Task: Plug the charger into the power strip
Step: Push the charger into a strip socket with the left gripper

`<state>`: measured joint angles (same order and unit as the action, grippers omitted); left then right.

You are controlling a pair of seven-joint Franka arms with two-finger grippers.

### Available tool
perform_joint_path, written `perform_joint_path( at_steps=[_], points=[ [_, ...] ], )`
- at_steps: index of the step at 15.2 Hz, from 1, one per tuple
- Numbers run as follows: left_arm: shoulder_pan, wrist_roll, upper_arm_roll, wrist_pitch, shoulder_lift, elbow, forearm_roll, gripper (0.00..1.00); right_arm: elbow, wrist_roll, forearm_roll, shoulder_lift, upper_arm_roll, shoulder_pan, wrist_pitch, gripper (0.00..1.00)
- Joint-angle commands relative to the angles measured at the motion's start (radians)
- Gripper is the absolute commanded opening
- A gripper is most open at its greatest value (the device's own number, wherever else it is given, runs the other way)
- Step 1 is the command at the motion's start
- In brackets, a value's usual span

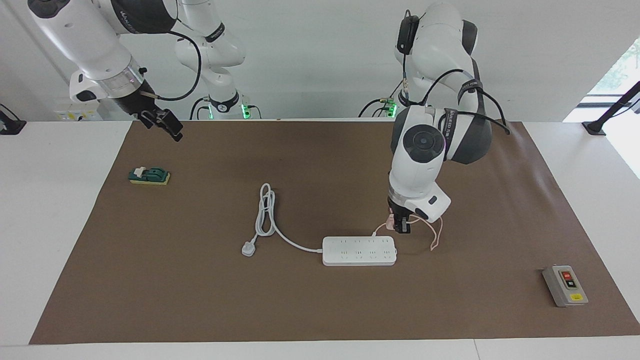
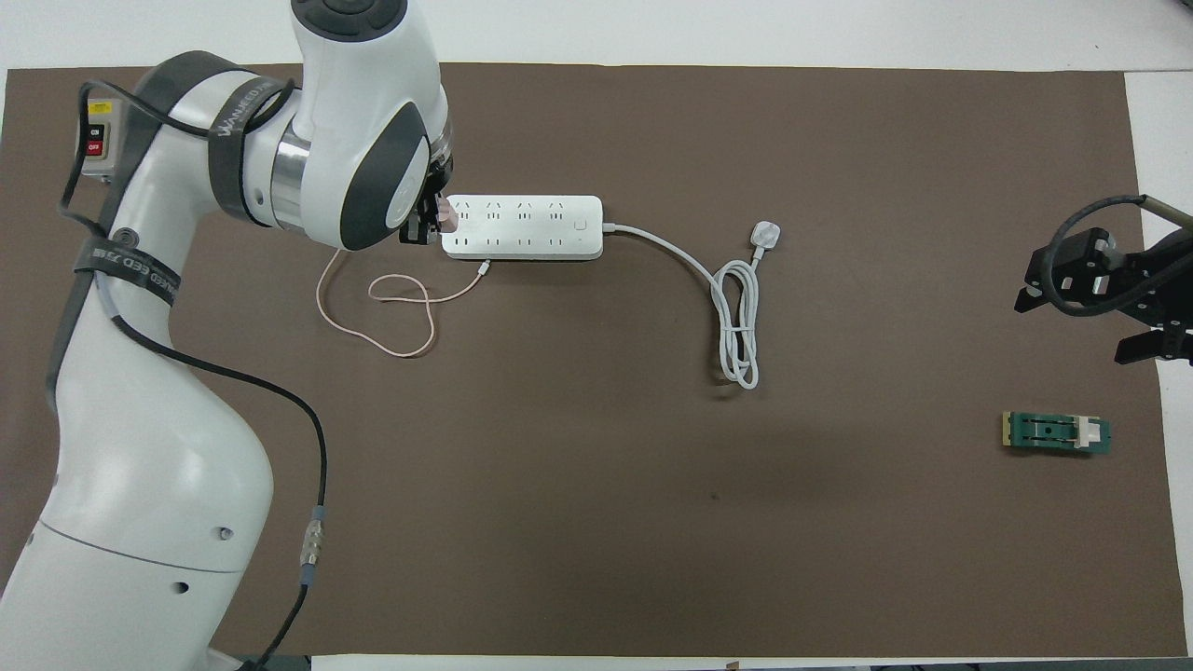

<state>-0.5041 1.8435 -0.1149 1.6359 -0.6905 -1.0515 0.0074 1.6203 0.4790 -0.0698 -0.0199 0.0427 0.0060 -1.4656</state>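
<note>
The white power strip lies flat mid-table, its thick white cord running toward the right arm's end. My left gripper is shut on the pale-pink charger. It holds the charger just over the strip's end that faces the left arm's end of the table. The thin pink cable trails from the charger in loops on the mat, and its other end lies against the strip's side. My right gripper waits open in the air over the mat's edge at the right arm's end.
A white three-pin plug and its coiled cord lie beside the strip. A green block sits toward the right arm's end. A grey button box sits toward the left arm's end. A brown mat covers the table.
</note>
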Motion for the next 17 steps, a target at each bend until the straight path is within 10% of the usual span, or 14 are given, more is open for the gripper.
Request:
perform_joint_path(
  at_steps=[1, 17],
  points=[
    [-0.033, 0.017, -0.046, -0.019, -0.112, 0.128, 0.017, 0.00, 0.003, -0.019, 0.004, -0.009, -0.010, -0.015, 0.010, 1.00],
    [-0.033, -0.023, -0.038, 0.111, -0.063, -0.004, 0.014, 0.00, 0.003, -0.019, 0.004, -0.009, -0.012, -0.015, 0.010, 1.00]
  ],
)
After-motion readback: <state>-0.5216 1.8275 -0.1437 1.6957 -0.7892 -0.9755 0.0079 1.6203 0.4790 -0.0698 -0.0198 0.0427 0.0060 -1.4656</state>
